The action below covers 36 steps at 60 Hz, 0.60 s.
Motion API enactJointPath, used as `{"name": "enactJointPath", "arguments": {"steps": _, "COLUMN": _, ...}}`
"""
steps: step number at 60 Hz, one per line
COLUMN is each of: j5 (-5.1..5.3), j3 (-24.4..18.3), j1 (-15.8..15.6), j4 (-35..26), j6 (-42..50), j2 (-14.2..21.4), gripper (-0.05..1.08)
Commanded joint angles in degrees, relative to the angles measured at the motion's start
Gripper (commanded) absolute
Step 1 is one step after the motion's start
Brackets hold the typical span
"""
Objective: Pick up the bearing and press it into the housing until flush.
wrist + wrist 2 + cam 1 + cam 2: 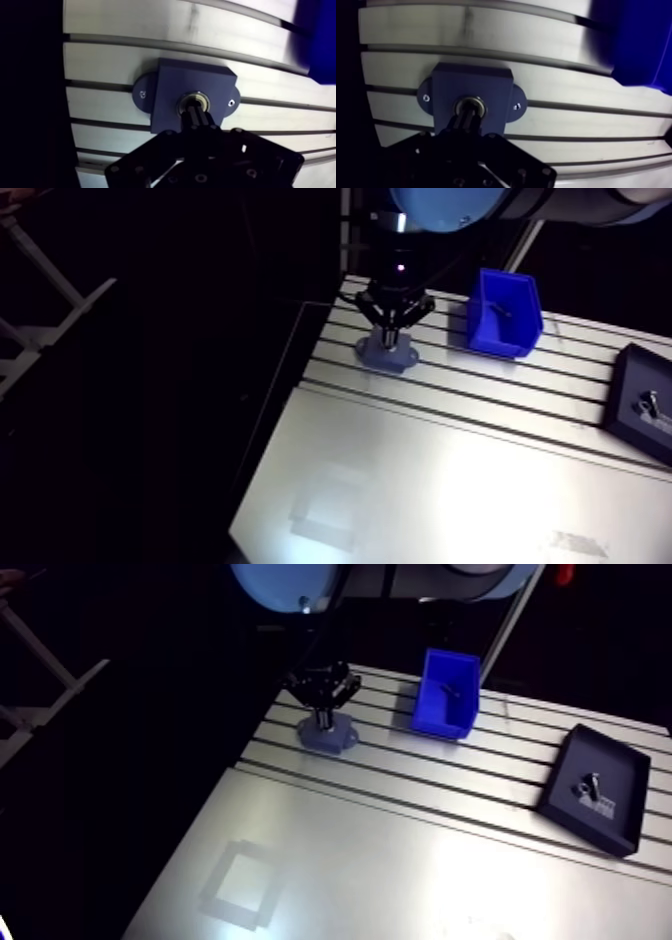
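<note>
The wrist view shows the gripper [195, 113] with its two fingers drawn together, nothing held between them, and their tips set down on the middle of the bearing [195, 95]. The bearing sits in the round hole of the grey-blue housing [182, 80], which rests flat across the slots of the table [110, 55]. In the arm view, a blue bin [505, 313] stands just beyond the housing, and a black tray [560, 779] lies well apart.
</note>
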State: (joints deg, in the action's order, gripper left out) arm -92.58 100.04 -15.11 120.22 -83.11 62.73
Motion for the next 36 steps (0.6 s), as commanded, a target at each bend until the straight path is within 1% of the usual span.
{"name": "enactJointPath", "arguments": {"steps": 1, "j5": -0.02, "j3": -0.07, "j1": 0.08, "j4": -0.2, "j6": -0.06, "j2": 1.43, "gripper": 1.08}}
{"name": "enactJointPath", "arguments": {"steps": 7, "j5": -0.02, "j3": -0.14, "j1": 0.15, "j4": -0.13, "j6": 0.02, "j2": 2.28, "gripper": 1.07}}
{"name": "enactJointPath", "arguments": {"steps": 8, "j5": -0.02, "j3": -0.23, "j1": 0.16, "j4": -0.19, "j6": 0.02, "j2": 2.56, "gripper": 1.05}}
{"name": "enactJointPath", "arguments": {"steps": 9, "j5": -0.02, "j3": -0.23, "j1": 0.16, "j4": -0.19, "j6": 0.02, "j2": 2.56, "gripper": 1.05}}
{"name": "enactJointPath", "arguments": {"steps": 10, "j5": -0.02, "j3": -0.32, "j1": 0.17, "j4": -0.2, "j6": 0.02, "j2": 2.82, "gripper": 1.02}}
{"name": "enactJointPath", "arguments": {"steps": 11, "j5": -0.02, "j3": -0.32, "j1": 0.17, "j4": -0.2, "j6": 0.02, "j2": 2.82, "gripper": 1.02}}
{"name": "enactJointPath", "arguments": {"steps": 12, "j5": -0.02, "j3": -0.4, "j1": 0.17, "j4": -0.28, "j6": 0.02, "j2": 3.09, "gripper": 0.96}}
{"name": "enactJointPath", "arguments": {"steps": 13, "j5": -0.02, "j3": -0.4, "j1": 0.17, "j4": -0.28, "j6": 0.02, "j2": 3.09, "gripper": 0.96}}
{"name": "enactJointPath", "arguments": {"steps": 14, "j5": 0.06, "j3": -0.42, "j1": 0.24, "j4": -0.44, "j6": 0.02, "j2": 3.35, "gripper": 0.86}}
{"name": "enactJointPath", "arguments": {"steps": 15, "j5": 0.0, "j3": -0.49, "j1": 0.25, "j4": -0.76, "j6": 0.02, "j2": 3.62, "gripper": 0.63}}
{"name": "enactJointPath", "arguments": {"steps": 16, "j5": 0.0, "j3": -0.49, "j1": 0.25, "j4": -0.76, "j6": 0.02, "j2": 3.62, "gripper": 0.63}}
{"name": "enactJointPath", "arguments": {"steps": 17, "j5": -0.01, "j3": -0.8, "j1": 0.25, "j4": -1.48, "j6": 0.02, "j2": 3.8, "gripper": 0.2}}
{"name": "enactJointPath", "arguments": {"steps": 18, "j5": -0.01, "j3": -0.8, "j1": 0.25, "j4": -1.48, "j6": 0.02, "j2": 3.8, "gripper": 0.2}}
{"name": "enactJointPath", "arguments": {"steps": 19, "j5": -0.31, "j3": -1.3, "j1": 0.25, "j4": -2.86, "j6": 0.02, "j2": 3.83, "gripper": 0.05}}
{"name": "enactJointPath", "arguments": {"steps": 20, "j5": -0.31, "j3": -1.3, "j1": 0.25, "j4": -2.86, "j6": 0.02, "j2": 3.83, "gripper": 0.05}}
{"name": "enactJointPath", "arguments": {"steps": 21, "j5": -0.73, "j3": -1.67, "j1": 0.25, "j4": -4.26, "j6": 0.02, "j2": 4.06, "gripper": 0.01}}
{"name": "enactJointPath", "arguments": {"steps": 22, "j5": -0.73, "j3": -1.67, "j1": 0.25, "j4": -4.26, "j6": 0.02, "j2": 4.06, "gripper": 0.01}}
{"name": "enactJointPath", "arguments": {"steps": 23, "j5": -1.09, "j3": -2.03, "j1": 0.25, "j4": -5.45, "j6": 0.09, "j2": 4.47, "gripper": 0.0}}
{"name": "enactJointPath", "arguments": {"steps": 36, "j5": -0.91, "j3": -3.52, "j1": 1.35, "j4": -9.09, "j6": 0.28, "j2": 7.36, "gripper": 0.0}}
